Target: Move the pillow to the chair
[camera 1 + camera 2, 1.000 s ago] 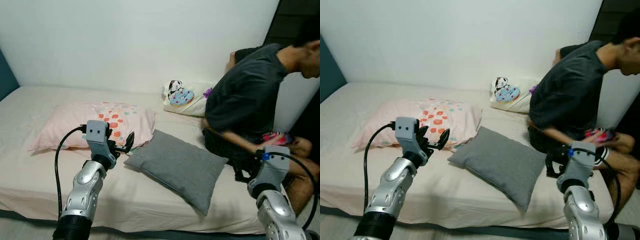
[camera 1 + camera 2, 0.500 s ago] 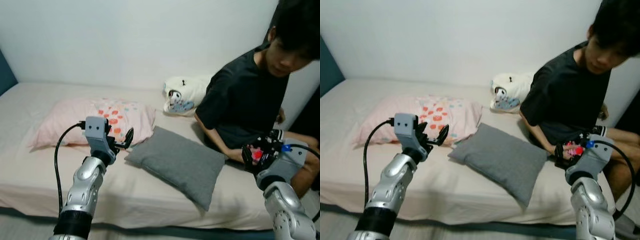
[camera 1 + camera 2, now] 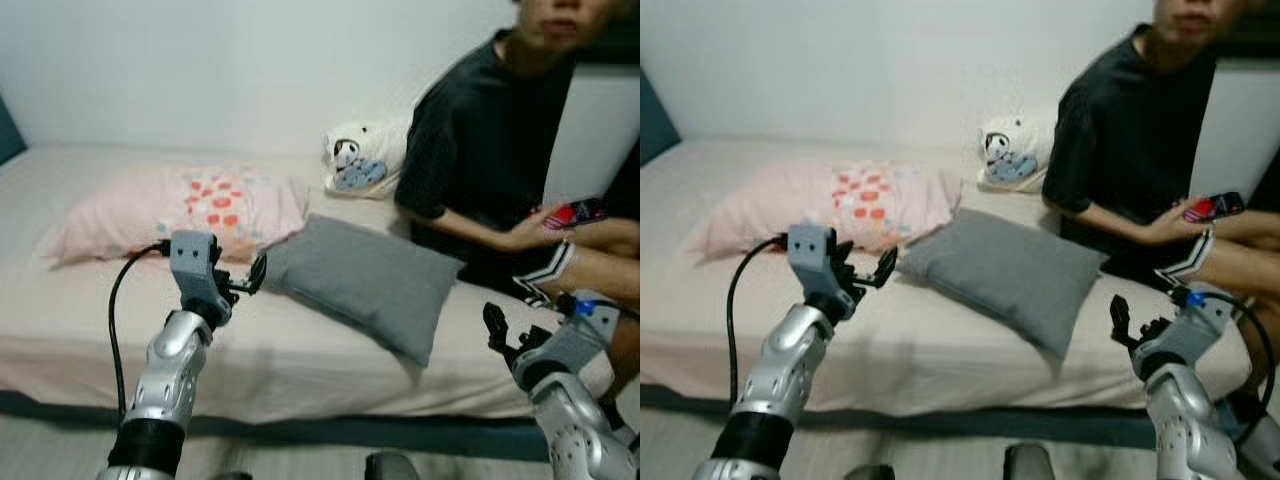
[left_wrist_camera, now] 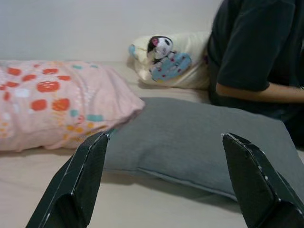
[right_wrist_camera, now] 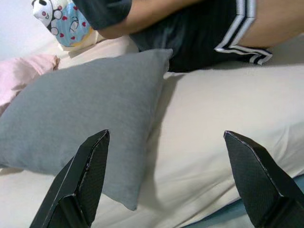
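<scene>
Lying between the two open grippers, the gray pillow [image 3: 362, 283] rests untouched on the bed [image 3: 90, 300].

Soft cloth on bed, hard robot parts

Grey pillow [image 3: 365, 283]: matt woven cloth. Pink pillow [image 3: 175, 212]: smooth printed cotton. Sheet [image 3: 300, 360]: matt, creased. Arms [image 3: 170, 375]: shiny metal; fingers [image 4: 78, 185]: matt blk plastic.

pillow [image 3: 362, 283] on bed [image 3: 300, 355], person [image 3: 500, 150] right
</scene>
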You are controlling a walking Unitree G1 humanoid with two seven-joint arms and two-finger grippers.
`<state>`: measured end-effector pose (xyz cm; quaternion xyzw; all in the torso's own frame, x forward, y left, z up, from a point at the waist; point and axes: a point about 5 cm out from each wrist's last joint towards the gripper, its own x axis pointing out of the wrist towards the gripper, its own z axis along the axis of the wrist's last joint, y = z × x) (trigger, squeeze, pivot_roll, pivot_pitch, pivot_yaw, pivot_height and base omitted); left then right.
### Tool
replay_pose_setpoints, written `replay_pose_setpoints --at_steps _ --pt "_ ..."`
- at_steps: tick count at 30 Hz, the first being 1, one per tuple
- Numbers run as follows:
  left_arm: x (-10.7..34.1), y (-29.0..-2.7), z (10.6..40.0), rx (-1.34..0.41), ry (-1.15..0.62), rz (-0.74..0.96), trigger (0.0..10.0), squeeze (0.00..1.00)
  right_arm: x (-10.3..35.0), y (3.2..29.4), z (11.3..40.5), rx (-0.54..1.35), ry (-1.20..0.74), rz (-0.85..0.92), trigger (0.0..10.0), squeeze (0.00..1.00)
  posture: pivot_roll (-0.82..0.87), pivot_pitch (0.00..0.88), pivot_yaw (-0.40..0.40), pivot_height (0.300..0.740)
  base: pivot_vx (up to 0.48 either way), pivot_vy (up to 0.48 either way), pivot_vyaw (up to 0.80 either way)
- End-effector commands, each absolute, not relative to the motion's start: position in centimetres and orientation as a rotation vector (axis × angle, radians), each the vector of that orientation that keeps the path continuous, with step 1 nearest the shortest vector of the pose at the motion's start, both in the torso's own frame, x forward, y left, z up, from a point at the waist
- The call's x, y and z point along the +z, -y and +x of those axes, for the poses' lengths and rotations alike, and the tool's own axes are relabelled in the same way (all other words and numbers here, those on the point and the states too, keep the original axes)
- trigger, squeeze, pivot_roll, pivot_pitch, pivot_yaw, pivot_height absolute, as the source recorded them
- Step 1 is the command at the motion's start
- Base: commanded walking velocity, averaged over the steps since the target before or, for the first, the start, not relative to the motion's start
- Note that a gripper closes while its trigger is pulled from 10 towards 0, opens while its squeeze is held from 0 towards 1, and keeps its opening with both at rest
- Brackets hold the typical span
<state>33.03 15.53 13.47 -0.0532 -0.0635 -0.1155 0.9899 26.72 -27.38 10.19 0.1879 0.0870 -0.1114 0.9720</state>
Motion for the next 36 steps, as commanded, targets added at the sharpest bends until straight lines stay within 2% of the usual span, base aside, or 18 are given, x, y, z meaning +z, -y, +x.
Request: replay_pose_setpoints --at_steps 1,9,25,27,30,32,36 --pt "13.5 -15.7 33.0 -0.231 0.131 -0.084 10.0 0.0 10.7 26.8 27.5 -0.18 -0.15 0.376 10.0 0.0 -0.14 0.0 0.008 0.55 0.0 0.0 0.0" --pt "13.4 -15.8 32.9 -0.23 0.127 -0.077 10.0 0.0 11.1 25.9 28.5 -0.12 -0.123 0.4 10.0 0.0 -0.12 0.013 0.014 0.525 0.0 0.0 0.0" --pt "13.7 -17.6 31.9 -0.2 0.122 -0.04 10.0 0.0 10.2 24.9 28.8 0.069 -0.112 0.642 10.0 0.0 -0.09 0.098 0.031 0.47 0.0 0.0 0.0" --pt "14.0 -18.1 31.7 -0.195 0.123 -0.03 10.0 0.0 9.7 24.9 28.8 0.078 -0.114 0.705 10.0 0.0 -0.08 0.124 0.028 0.465 0.0 0.0 0.0" --pt "14.0 -18.3 31.6 -0.193 0.123 -0.027 10.0 0.0 9.4 25.0 28.8 0.07 -0.122 0.723 10.0 0.0 -0.08 0.124 0.028 0.465 0.0 0.0 0.0" --pt "14.2 -19.0 30.9 -0.187 0.117 -0.012 10.0 0.0 8.8 25.3 28.7 0.035 -0.136 0.749 10.0 0.0 -0.06 0.17 0.04 0.465 0.0 0.0 0.0" --pt "14.2 -19.7 30.3 -0.182 0.101 0.006 10.0 0.0 8.3 25.7 28.6 -0.001 -0.141 0.769 10.0 0.0 -0.05 0.188 0.049 0.465 0.0 0.0 0.0"
